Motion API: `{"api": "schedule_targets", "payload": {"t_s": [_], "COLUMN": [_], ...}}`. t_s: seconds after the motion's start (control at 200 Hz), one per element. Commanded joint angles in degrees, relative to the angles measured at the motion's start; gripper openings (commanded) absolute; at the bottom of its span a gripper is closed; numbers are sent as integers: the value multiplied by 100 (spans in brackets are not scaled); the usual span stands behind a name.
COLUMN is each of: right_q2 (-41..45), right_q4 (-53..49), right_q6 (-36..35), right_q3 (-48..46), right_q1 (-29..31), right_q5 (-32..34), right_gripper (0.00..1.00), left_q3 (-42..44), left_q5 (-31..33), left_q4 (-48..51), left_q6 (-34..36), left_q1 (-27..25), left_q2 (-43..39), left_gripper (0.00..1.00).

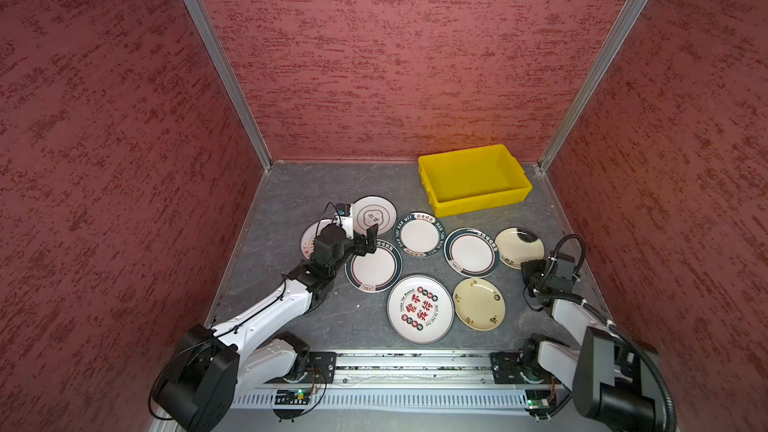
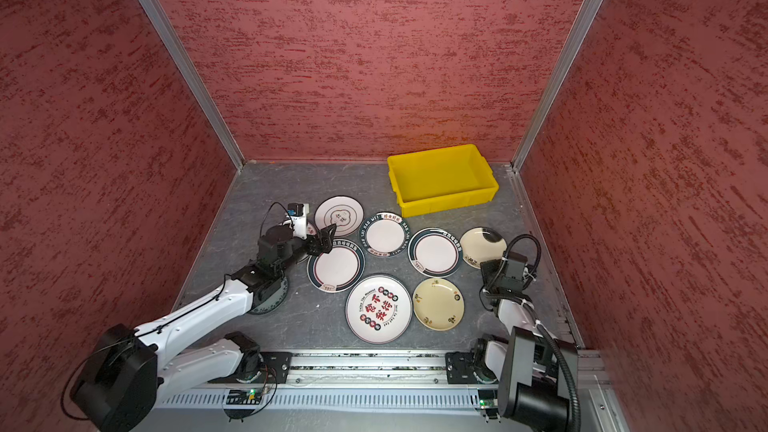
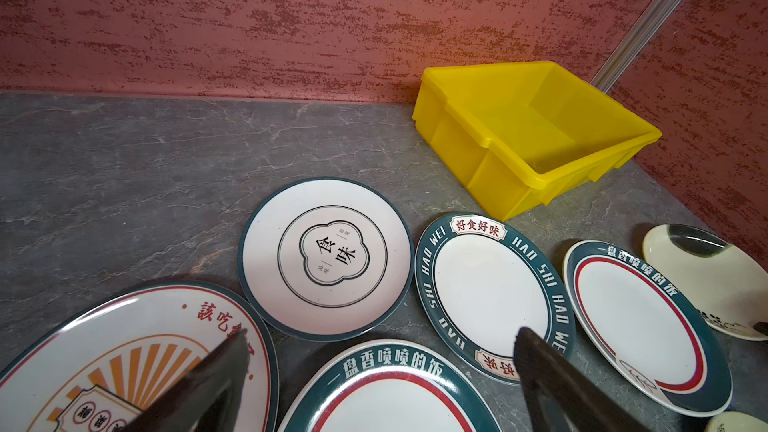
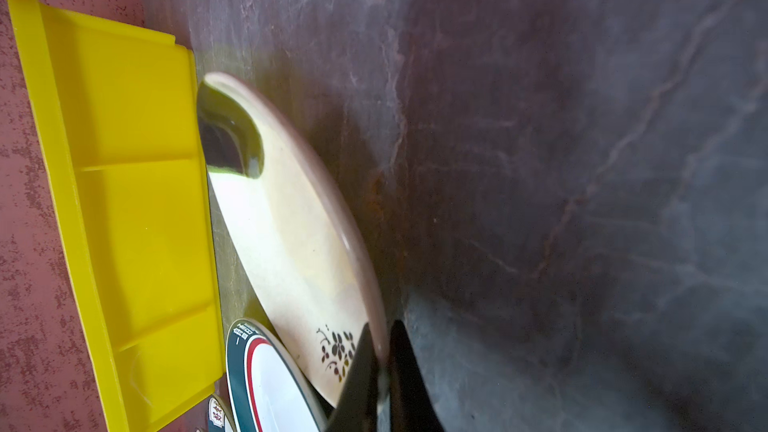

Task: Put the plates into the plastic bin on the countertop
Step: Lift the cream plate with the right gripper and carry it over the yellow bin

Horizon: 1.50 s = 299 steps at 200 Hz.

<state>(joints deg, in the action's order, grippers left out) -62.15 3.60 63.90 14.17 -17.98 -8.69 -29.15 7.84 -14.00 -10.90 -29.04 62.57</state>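
Bin (image 1: 478,201), yellow, one o'clock on desk (image 1: 291,193). Right fingers (image 4: 357,380) clamp rim of cream plate (image 4: 291,234), five o'clock of bin; left fingers (image 3: 557,384) spread wide above green-rimmed plate (image 1: 373,270).

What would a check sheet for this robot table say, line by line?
Surface: dark grey marble-veined countertop.
Job's things: nine round plates on the countertop, one half hidden under the left arm; bright yellow rectangular plastic bin empty.
Clutter: nothing seen.
Grippers: left gripper open above a green-rimmed white plate; right gripper shut on the rim of a cream plate with a black brushstroke.
Cables: black ribbed hose loops over the right arm; black wire by the left gripper.
Surroundings: red textured walls, metal corner posts.
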Motion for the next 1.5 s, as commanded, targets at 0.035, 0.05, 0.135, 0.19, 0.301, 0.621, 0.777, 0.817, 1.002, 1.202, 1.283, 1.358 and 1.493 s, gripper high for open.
{"api": "schedule_targets", "payload": {"t_s": [0.035,0.05,0.135,0.19,0.301,0.621,0.777,0.817,1.002,1.202,1.283,1.358,1.493], "right_q2": [180,185,220,259,389,859,1086,1150,1615,1770,1521,1312,1013], "right_q4": [-318,-327,-480,-612,-874,-1274,-1404,-1421,-1833,-2082,-2355,-2418,-2209], "right_q6": [-213,-228,-313,-357,-554,-700,-823,-865,-1512,-2397,-2562,-2652,-2649], "right_q3": [36,57,175,259,439,600,672,700,1005,1788,2240,2548,2990], "right_q1": [-52,-63,-72,-71,-82,-123,-129,-136,-132,-131,-121,-121,42], "right_q5": [227,227,248,324,633,991,956,908,1241,654,333,-30,-634], "right_gripper": [5,5,5,4,3,0,0,0,0,0,0,0,0], "left_q3": [-104,-104,-104,-102,-107,-131,-126,-122,-210,-160,-169,-188,-208], "left_q5": [50,45,43,41,43,72,69,65,61,-788,-1666,-2275,-2911], "left_q4": [38,40,34,23,29,63,73,75,247,16,-278,-523,-828], "left_q6": [-80,-86,-88,-88,-84,-106,-115,-128,-236,-320,-358,-310,-272], "left_q1": [4,3,3,4,3,12,12,16,59,183,284,283,258], "left_q2": [-20,-24,2,10,19,54,38,41,131,209,309,462,648], "left_gripper": [99,100,99,100,99,99,99,99,99,99,99,99,99]}}
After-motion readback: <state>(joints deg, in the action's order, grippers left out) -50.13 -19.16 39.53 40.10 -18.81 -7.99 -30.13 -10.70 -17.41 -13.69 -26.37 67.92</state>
